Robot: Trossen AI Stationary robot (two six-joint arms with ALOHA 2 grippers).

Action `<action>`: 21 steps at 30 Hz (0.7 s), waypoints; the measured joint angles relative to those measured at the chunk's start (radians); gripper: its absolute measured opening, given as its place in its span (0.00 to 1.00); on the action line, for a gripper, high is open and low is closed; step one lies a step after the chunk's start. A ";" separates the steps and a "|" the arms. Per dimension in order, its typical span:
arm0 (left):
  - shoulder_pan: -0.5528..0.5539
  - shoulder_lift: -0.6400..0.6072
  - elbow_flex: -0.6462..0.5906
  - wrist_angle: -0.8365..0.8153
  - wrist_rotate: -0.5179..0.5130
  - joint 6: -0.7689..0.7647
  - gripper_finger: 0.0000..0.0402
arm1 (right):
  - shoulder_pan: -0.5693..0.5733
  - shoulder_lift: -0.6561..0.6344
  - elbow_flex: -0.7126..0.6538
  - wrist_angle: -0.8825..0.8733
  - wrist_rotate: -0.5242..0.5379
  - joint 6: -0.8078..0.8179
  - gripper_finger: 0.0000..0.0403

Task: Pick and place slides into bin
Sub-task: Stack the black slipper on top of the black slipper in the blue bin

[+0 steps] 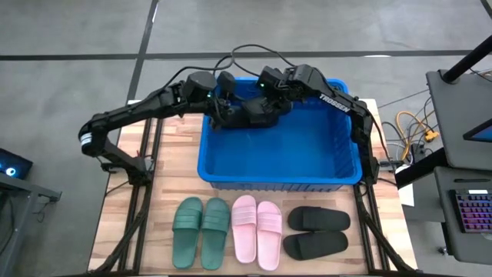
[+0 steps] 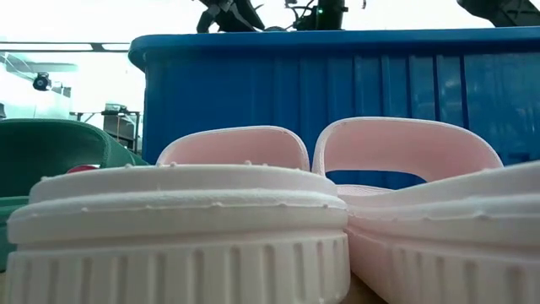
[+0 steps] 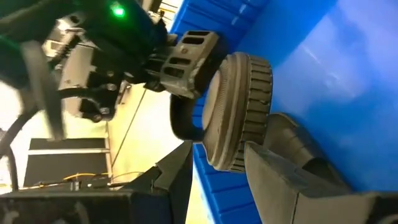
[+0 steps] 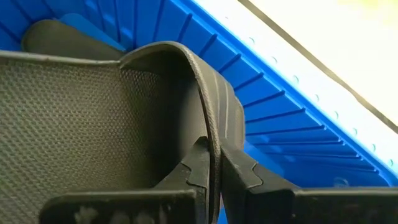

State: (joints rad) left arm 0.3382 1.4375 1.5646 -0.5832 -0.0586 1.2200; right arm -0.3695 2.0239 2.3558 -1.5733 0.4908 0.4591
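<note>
black slide (image 4: 93, 118) pinched by right claw (image 4: 214, 171) inside bin (image 1: 307, 146).

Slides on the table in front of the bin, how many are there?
6, in one row before the blue bin: green pair leftmost, pink pair in the middle, black pair at right. Two more dark slides sit inside the bin, one held by the right arm.

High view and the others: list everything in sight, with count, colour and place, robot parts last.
Bin: one, bright blue, on the table's far half.
Green slides: two, near edge, left of the pink.
Pink slides: two, near edge, middle.
Black slides on the table: two, near edge, right.
Dark slides: two, inside the bin's far end, at both grippers.
Table: one, wooden.
Left gripper: at the dark slides.
Right gripper: shut on one dark slide's strap.
</note>
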 joint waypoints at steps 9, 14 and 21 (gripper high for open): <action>-0.007 0.028 -0.004 -0.014 -0.024 0.043 0.32 | -0.004 0.000 0.000 -0.001 0.010 0.000 0.03; -0.010 0.015 -0.005 -0.011 -0.057 0.044 0.32 | -0.016 0.000 0.000 0.006 0.007 0.000 0.03; -0.009 0.000 -0.014 -0.010 -0.109 0.044 0.32 | -0.032 -0.002 0.000 0.005 0.003 -0.005 0.03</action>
State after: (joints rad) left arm 0.3290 1.4372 1.5505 -0.5935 -0.1680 1.2639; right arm -0.4019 2.0224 2.3558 -1.5680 0.4938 0.4545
